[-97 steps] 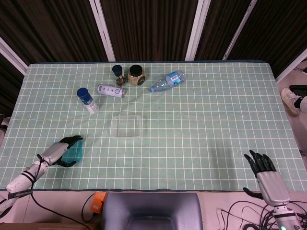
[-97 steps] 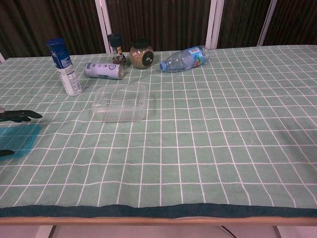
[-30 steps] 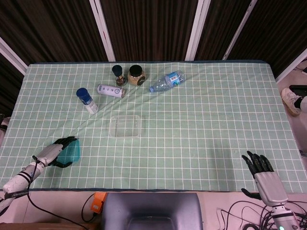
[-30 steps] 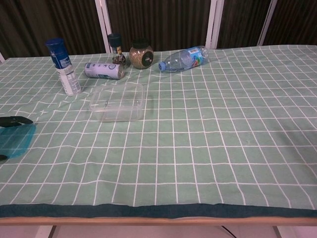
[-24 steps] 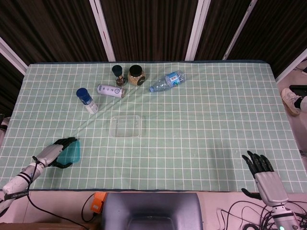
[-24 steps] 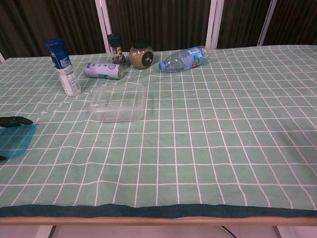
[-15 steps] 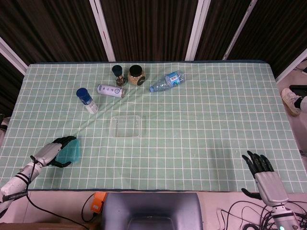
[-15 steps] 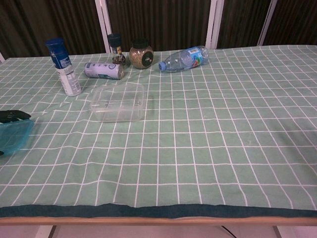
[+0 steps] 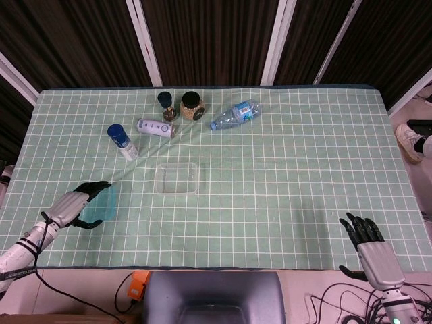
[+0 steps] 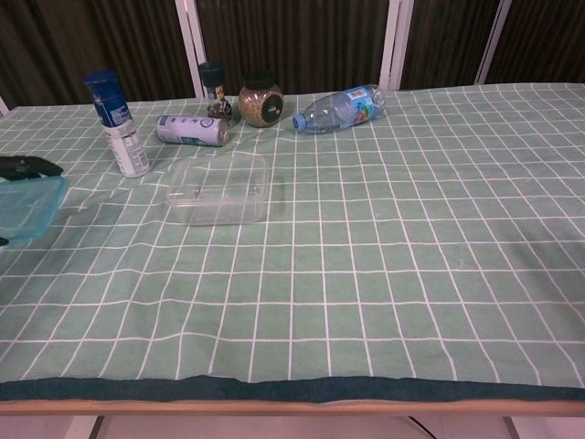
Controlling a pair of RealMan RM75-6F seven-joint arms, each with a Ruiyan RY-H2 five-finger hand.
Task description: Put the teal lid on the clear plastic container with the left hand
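Note:
My left hand [image 9: 74,206] holds the teal lid [image 9: 101,205] at the table's near left, lifted off the cloth. In the chest view the teal lid [image 10: 29,208] hangs at the left edge with dark fingertips [image 10: 27,165] over its top rim. The clear plastic container [image 9: 177,178] sits uncovered on the green checked cloth, to the right of the lid and apart from it; the chest view shows the container [image 10: 219,189] too. My right hand [image 9: 368,239] hovers at the near right edge, fingers spread, holding nothing.
At the back stand a blue-capped white bottle [image 9: 122,140], a lying white can [image 9: 156,127], a dark-capped shaker [image 9: 166,104], a jar of grains [image 9: 192,106] and a lying water bottle [image 9: 235,114]. The table's front edge [image 10: 292,391] runs along the bottom.
My left hand has raised the teal lid off the cloth; in the chest view it has moved upward. The cloth's wrinkles near the container have eased. The right hand has stayed still.

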